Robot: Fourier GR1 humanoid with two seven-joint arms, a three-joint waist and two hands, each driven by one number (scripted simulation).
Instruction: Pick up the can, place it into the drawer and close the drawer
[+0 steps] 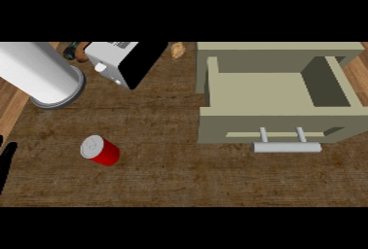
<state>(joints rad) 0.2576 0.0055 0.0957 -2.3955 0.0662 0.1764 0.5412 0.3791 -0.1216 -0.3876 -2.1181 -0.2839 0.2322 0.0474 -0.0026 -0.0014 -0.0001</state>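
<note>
A red can (101,150) with a pale lid stands on the brown counter at the lower left. The beige drawer (215,92) at the right is pulled open, with nothing showing inside, and its grey bar handle (286,147) faces the lower edge. My left hand (7,163) shows only as black straight fingers at the left edge, well left of the can and not touching it. My right hand does not show in the head view.
A big white cylinder (37,73) lies across the upper left corner. Beside it sits a white and black boxy object (126,63). A small brown item (177,49) lies by the drawer cabinet (280,48). Bare counter (179,180) stretches between can and drawer.
</note>
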